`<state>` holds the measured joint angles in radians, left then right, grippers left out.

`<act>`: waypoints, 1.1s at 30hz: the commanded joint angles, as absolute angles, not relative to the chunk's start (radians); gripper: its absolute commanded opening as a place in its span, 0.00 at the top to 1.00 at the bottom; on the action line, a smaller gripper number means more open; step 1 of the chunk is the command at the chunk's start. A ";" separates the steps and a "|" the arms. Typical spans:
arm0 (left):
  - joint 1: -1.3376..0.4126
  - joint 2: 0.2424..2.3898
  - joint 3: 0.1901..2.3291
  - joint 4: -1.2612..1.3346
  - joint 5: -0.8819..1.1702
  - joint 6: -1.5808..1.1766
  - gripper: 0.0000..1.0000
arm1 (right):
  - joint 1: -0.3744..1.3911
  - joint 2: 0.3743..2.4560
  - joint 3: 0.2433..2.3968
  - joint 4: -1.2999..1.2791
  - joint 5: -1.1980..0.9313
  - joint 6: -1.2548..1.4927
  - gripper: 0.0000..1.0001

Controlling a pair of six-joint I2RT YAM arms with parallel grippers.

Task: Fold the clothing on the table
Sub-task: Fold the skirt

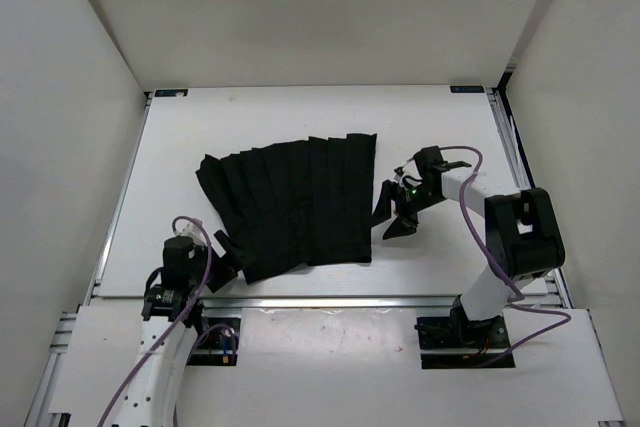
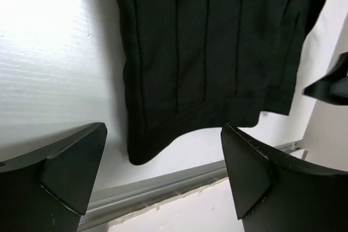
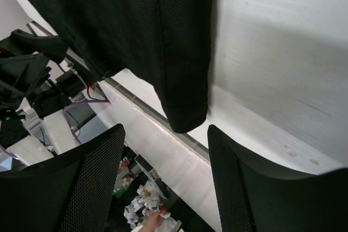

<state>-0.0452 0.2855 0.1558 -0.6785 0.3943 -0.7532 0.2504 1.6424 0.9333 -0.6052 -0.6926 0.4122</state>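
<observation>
the left arm (image 1: 155, 362) climbs from its base at the near left and bends forward, wrist low. the left gripper (image 1: 226, 259) points toward the right and a little away, jaws spread wide (in its own wrist view the fingers (image 2: 70, 172) sit far out to either side). the right arm (image 1: 525, 232) folds sharply at the elbow and reaches leftward. the right gripper (image 1: 392, 215) tips downward, jaws parted but narrower, its fingers (image 3: 87, 183) clearly apart.
</observation>
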 commanded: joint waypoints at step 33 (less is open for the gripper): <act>-0.118 0.120 -0.132 -0.471 0.442 -0.995 0.85 | 0.348 1.675 0.649 -0.170 -0.692 0.568 0.77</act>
